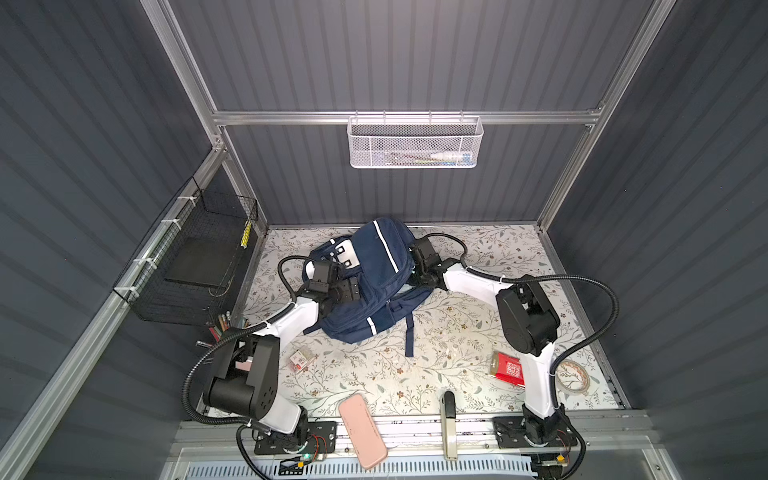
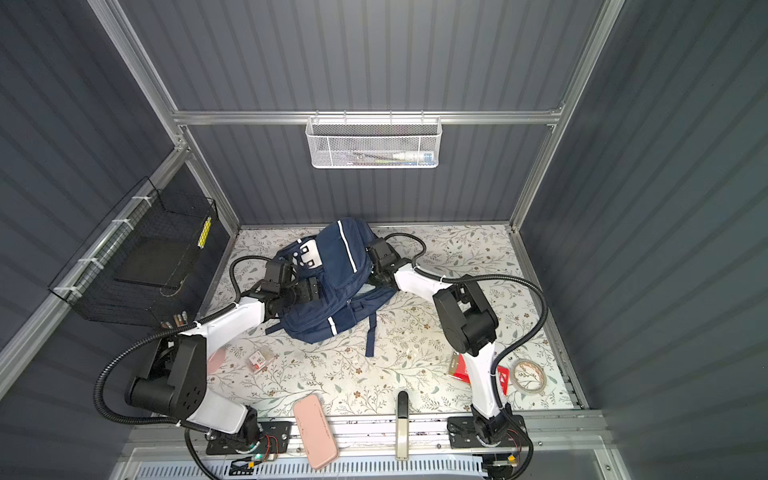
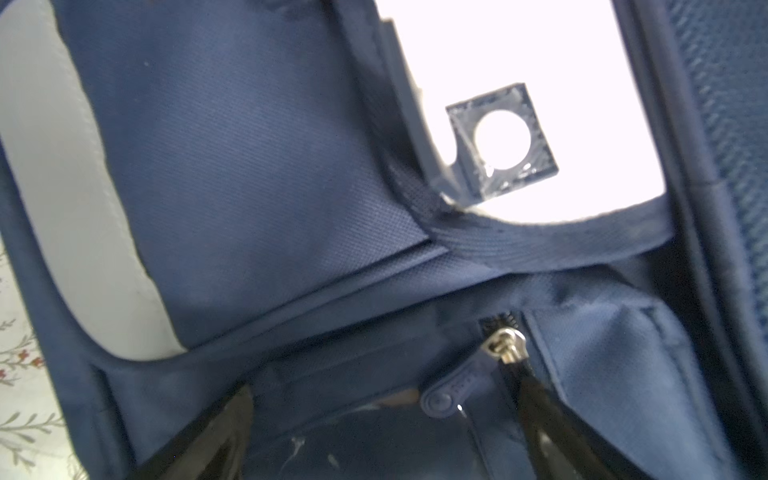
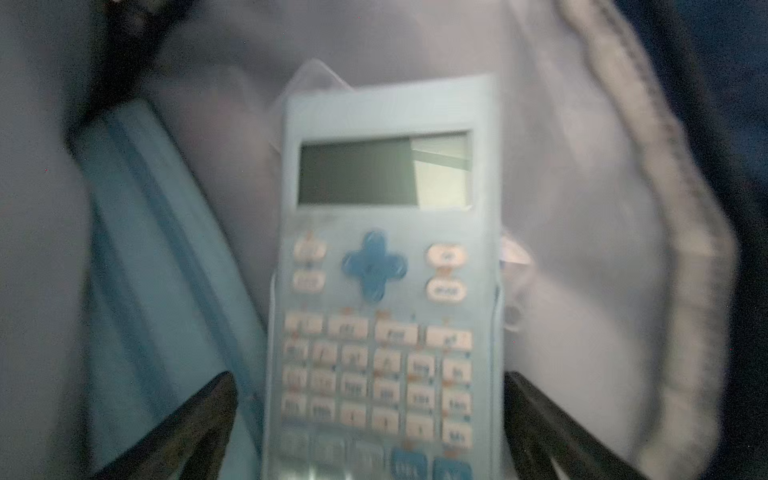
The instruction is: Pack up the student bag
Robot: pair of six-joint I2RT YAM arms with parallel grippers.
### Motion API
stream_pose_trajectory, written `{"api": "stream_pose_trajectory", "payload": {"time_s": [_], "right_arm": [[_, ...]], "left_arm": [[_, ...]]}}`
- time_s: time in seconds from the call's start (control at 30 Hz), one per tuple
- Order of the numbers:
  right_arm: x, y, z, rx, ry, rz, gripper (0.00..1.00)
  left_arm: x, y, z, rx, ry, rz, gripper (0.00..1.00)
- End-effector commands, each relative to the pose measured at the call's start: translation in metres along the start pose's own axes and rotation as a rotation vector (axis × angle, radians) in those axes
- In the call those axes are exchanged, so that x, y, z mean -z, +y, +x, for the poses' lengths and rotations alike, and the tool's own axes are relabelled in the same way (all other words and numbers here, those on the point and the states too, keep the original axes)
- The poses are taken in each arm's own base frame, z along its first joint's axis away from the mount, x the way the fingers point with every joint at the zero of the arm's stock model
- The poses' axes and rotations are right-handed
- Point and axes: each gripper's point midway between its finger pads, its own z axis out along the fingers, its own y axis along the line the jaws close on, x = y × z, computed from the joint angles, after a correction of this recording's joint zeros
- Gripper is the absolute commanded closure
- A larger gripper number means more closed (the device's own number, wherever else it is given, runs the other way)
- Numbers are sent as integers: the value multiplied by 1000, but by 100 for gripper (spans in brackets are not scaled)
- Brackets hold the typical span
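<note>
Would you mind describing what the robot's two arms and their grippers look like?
The left arm and right arm match: white link shells, bulky black joint housings, and black corrugated cable conduit looping alongside. The left gripper and right gripper have glossy black, tapering jaws.

Floral-print table carried the navy student bag at its back middle, a small clear box toward the left front, a red packet and tape roll near the right edge, a pink case and black-tipped beige tool overhanging the front edge.
</note>
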Motion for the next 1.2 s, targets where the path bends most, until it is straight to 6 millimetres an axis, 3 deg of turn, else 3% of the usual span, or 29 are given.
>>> {"api": "stream_pose_trajectory", "payload": {"time_s": [0.0, 0.3, 0.53, 0.6, 0.77, 0.9, 1.0, 1.17], "right_arm": [[22, -2, -11, 43, -7, 25, 1], [36, -36, -14, 88, 15, 91, 1], [60, -58, -5, 69, -1, 165, 3], [58, -63, -2, 100, 14, 181, 7], [42, -106, 2, 95, 78, 364, 13], [37, -113, -6, 37, 49, 348, 15], [36, -128, -10, 16, 57, 396, 29], [19, -123, -2, -27, 100, 268, 83]], "left_arm": [[5, -23, -13, -21, -2, 66, 0], [8, -21, -9, 6, 25, 54, 0], [6, -11, -8, 9, 41, -5, 0], [-2, -11, -4, 17, 64, -5, 2], [-9, -14, 2, 47, 74, 23, 3], [-4, -11, 4, 41, 67, 13, 3], [-3, -9, 6, 39, 70, 2, 3], [-9, -9, 11, 46, 84, 10, 5]]}}
